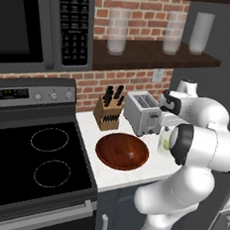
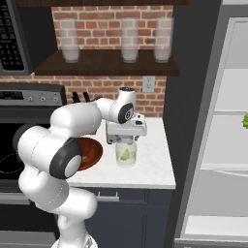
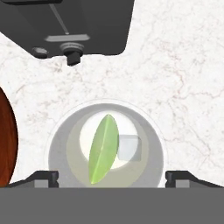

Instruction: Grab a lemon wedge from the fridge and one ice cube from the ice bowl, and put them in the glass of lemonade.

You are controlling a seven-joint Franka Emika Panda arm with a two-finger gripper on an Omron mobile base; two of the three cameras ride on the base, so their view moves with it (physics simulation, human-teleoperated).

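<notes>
- Nearest us in the hand view, our claw (image 3: 112, 176) hangs straight above the glass of lemonade (image 3: 106, 148), its two dark tips spread wide to either rim and holding nothing.
- Inside that glass we see the lemon wedge (image 3: 103, 148) standing on edge in the pale liquid, with the ice cube (image 3: 128, 146) touching it on one side. So we judge both drops made and the task as good as finished; what is left, if anything, is to lift the arm away.
- Beyond the glass in this view lie the marbled worktop (image 3: 183, 83), the dark front of the toaster (image 3: 70, 26) at the top, and an edge of the ice bowl (image 3: 6, 140) at the left.
- From the left base view, our own white arm hides most of the glass (image 1: 164, 139), which stands on the worktop just beside the toaster (image 1: 142, 112). The ice bowl (image 1: 122, 151) sits near the front edge; a small pale speck in it may be a remaining cube, though it is too faint for us to be sure. A knife block (image 1: 108, 112) stands behind the bowl.
- From the right base view, the claw (image 2: 126, 138) sits just over the glass (image 2: 126, 154), the green wedge (image 2: 126, 154) plain inside it. The fridge (image 2: 227, 131) stands open at the right, white shelves showing and a leafy green bunch (image 2: 245, 120) at the edge.
</notes>
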